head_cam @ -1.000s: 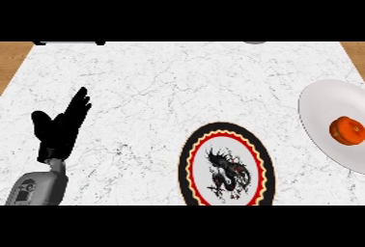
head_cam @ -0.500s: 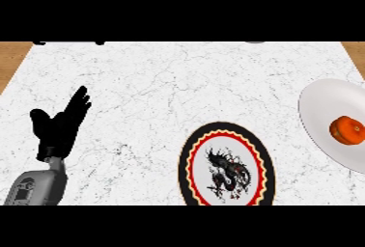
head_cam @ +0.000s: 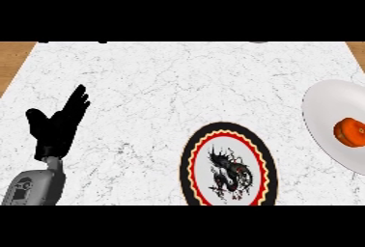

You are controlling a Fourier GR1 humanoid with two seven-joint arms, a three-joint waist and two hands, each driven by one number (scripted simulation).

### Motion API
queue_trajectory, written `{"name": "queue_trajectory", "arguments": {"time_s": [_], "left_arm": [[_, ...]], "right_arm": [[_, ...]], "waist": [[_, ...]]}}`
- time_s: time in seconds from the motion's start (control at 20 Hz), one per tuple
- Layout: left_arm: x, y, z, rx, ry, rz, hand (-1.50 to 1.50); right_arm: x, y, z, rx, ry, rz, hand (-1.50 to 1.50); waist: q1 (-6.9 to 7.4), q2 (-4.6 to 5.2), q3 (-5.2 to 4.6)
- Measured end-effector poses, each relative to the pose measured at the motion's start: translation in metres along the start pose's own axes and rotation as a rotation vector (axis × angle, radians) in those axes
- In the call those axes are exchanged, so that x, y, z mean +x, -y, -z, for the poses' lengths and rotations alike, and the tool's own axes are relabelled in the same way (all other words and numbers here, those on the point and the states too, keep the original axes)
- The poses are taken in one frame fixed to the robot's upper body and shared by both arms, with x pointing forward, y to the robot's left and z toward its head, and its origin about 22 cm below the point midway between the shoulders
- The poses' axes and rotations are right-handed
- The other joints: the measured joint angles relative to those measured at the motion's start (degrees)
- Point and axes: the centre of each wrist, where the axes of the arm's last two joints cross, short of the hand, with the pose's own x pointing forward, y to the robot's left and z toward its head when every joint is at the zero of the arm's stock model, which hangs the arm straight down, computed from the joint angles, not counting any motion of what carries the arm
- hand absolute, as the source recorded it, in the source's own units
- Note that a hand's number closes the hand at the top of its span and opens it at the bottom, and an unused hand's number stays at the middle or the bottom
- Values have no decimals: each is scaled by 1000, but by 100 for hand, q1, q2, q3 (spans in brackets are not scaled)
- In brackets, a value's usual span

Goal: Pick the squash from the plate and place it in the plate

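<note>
An orange squash (head_cam: pixel 350 131) lies on a plain white plate (head_cam: pixel 322 113) at the right edge of the head view, partly cut off by the frame. Near the counter's front middle sits a second plate (head_cam: pixel 197 154), black-rimmed with a red scalloped ring and a black dragon drawing; nothing lies on it. My left hand (head_cam: pixel 57 126) rests open at the left, fingers straight and pointing up, far from both plates. My right hand does not show.
The white marble counter (head_cam: pixel 178 77) runs across the view, with wooden floor (head_cam: pixel 13 60) visible past its left and right edges. Dark shapes line the far edge at the top.
</note>
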Motion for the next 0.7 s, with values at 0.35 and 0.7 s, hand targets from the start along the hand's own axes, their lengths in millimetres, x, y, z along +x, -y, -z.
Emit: {"name": "queue_trajectory", "arguments": {"time_s": [0.35,0.7], "left_arm": [[2,3,1,-8,1,-1,0],[0,5,0,-12,8,1,0]], "right_arm": [[5,12,-13,-35,0,-11,-150],[7,19,-22,-48,-25,-52,-150]], "waist": [[31,24,13],[107,51,23]]}}
